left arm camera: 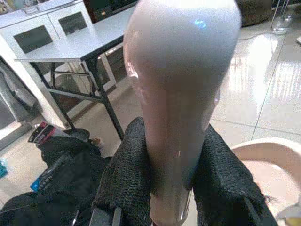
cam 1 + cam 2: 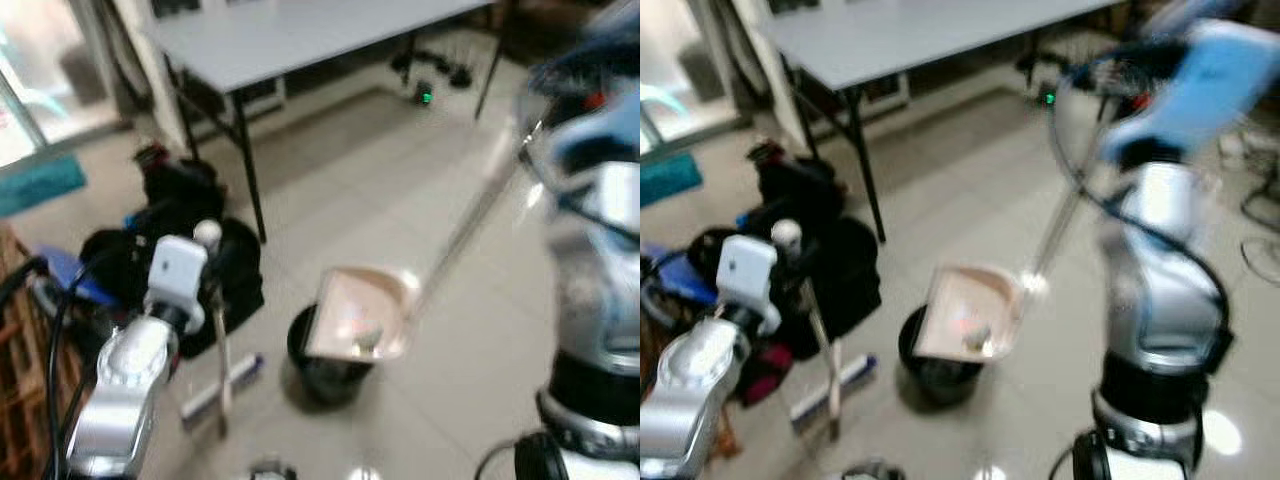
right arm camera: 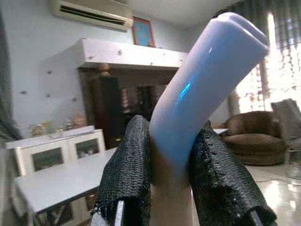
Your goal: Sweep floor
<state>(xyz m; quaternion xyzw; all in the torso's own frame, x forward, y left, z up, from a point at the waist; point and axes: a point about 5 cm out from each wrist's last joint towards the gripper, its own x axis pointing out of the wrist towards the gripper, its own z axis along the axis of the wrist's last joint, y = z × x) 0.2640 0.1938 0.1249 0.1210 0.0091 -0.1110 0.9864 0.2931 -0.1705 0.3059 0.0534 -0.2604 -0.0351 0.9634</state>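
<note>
Right hand [image 3: 167, 188] grips dustpan handle [image 3: 197, 89]; left hand [image 1: 174, 188] grips broom handle [image 1: 181, 94].

Right gripper [image 3: 171, 181] clamped on pale blue-white handle [image 3: 202, 89], black textured fingers [image 3: 127, 174] pressing either side. Handle rises between fingers, bends, ends in rounded tip. Behind: white table [image 3: 61, 181], white cabinet [image 3: 56, 150] with dark glass doors, air conditioner [image 3: 91, 14] high on wall, framed picture [image 3: 143, 32] beside it, long white shelf [image 3: 131, 55] below. Brown sofa [image 3: 256, 139] beside bright window [image 3: 282, 66].
</note>
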